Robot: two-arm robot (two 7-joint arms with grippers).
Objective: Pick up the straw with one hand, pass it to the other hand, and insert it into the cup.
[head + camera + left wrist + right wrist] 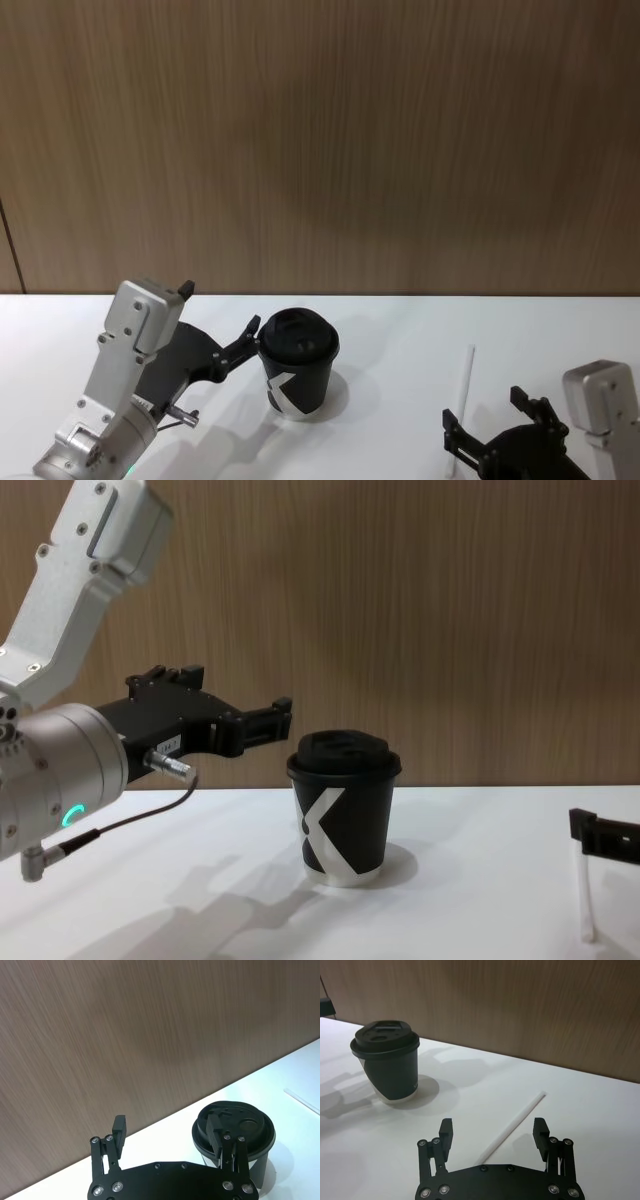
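Straw (514, 1125) lies flat, slanting away to the right from the right gripper (492, 1124), near end between its spread fingers; left gripper (167, 1127), likewise spread, sits beside the cup (298, 370).

**Kid:** Where is the left gripper (167, 1130)?

**Friend:** It is out in front on the robot's left side, held up and pointing a bit toward the middle. Its two black fingers (119, 1132) are spread wide apart.

**Kid:** What is behind it?

**Friend:** A fat silver-grey wrist (60, 775) with a little green ring (68, 815) glowing on it. A thin dark cable (130, 818) hangs under it. The pale left arm (80, 580) slopes up from there.

**Kid:** And the right gripper (493, 1127)?

**Friend:** It is low on the robot's right side and points forward. Its fingers (445, 1130) are wide apart too. A light grey arm block (600, 395) sits behind it.
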